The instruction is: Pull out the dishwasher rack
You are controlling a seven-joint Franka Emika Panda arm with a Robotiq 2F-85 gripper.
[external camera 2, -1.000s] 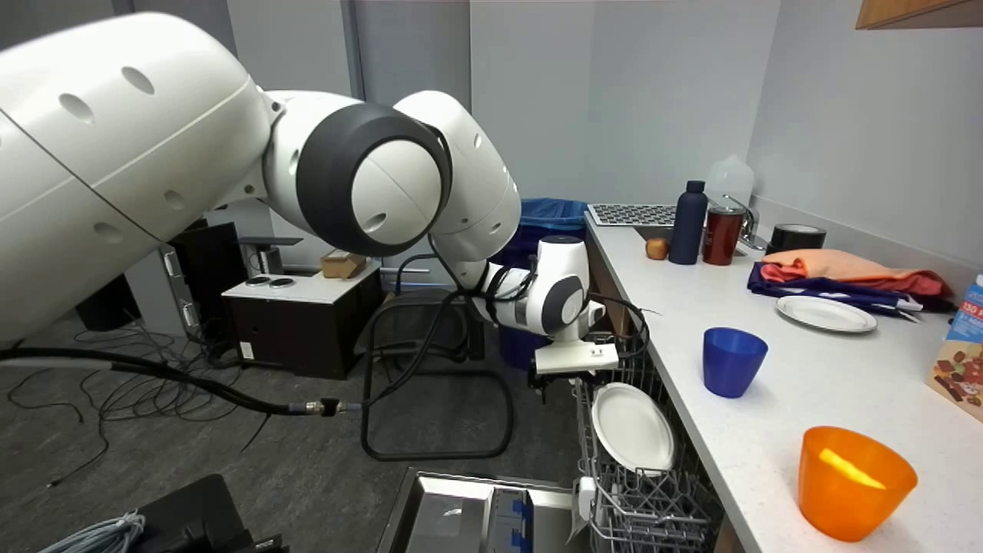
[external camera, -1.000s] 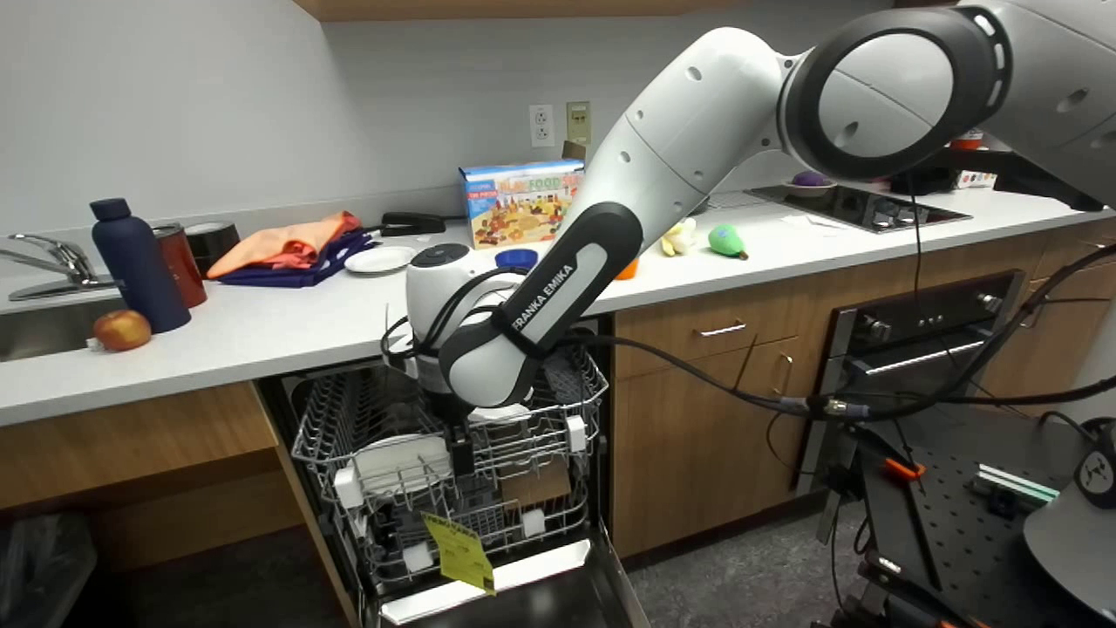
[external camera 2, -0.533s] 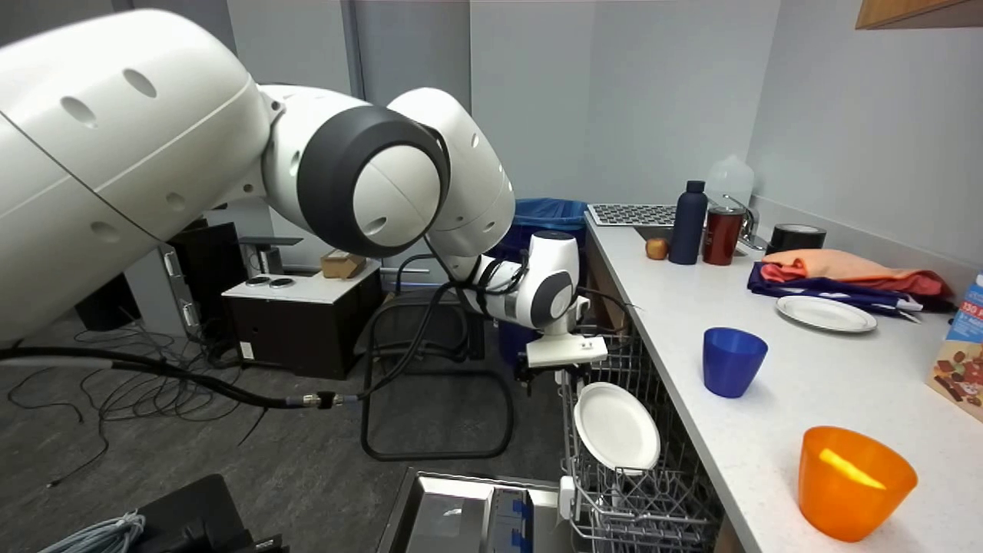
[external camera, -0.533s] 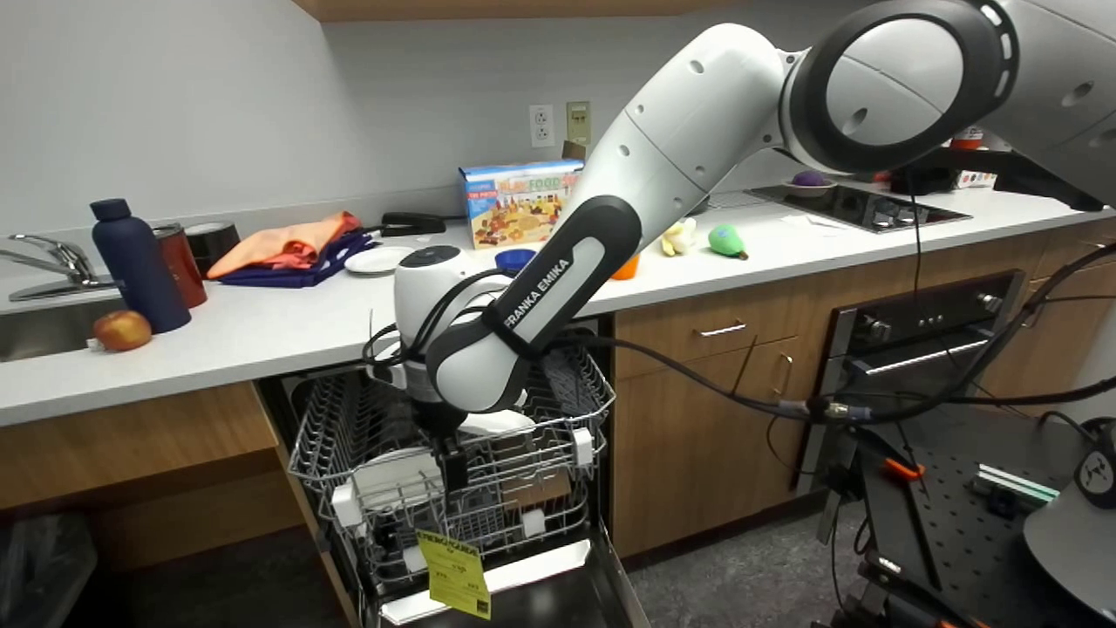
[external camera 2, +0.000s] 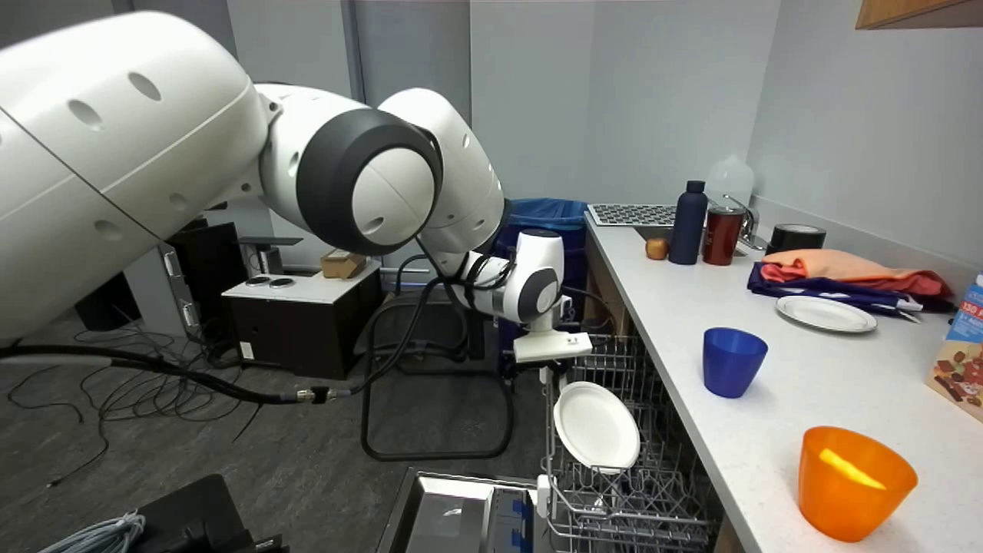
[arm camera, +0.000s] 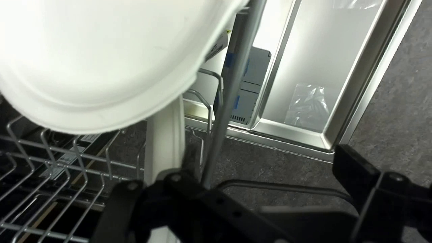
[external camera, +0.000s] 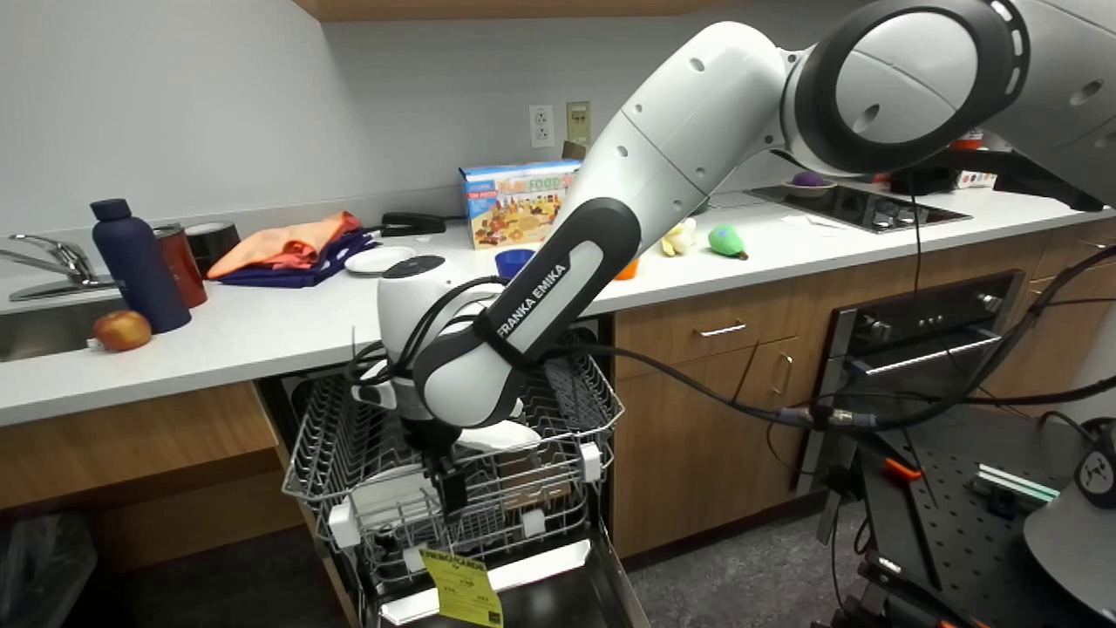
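Note:
The dishwasher rack (external camera 2: pixel 637 503), a wide grey wire basket with tines, stands partly out from under the counter in both exterior views. White plates lean among its wires, one plate (external camera 2: pixel 597 426) facing up. At the rack's front edge is my gripper (external camera: pixel 446 493), pointing down. Up close in the wrist view, my gripper (arm camera: pixel 270 162) is wide open; the rack's front rail (arm camera: pixel 226 108) runs beside the inner side of one finger, and contact cannot be made out. The opposite finger (arm camera: pixel 354 175) stands apart, with floor showing between. A plate (arm camera: pixel 84 60) covers part of that view.
The lowered dishwasher door (external camera 2: pixel 453 511) lies beneath the rack. A yellow tag (external camera: pixel 464 586) hangs in front. Above runs the counter edge (external camera 2: pixel 653 353), with a blue cup (external camera 2: pixel 733 362) and an orange cup (external camera 2: pixel 856 484) on top.
The rack has slid outward from the dishwasher with its plates. My gripper and arm have moved outward along with it, staying at the front rail. The yellow tag has swung and shifted.

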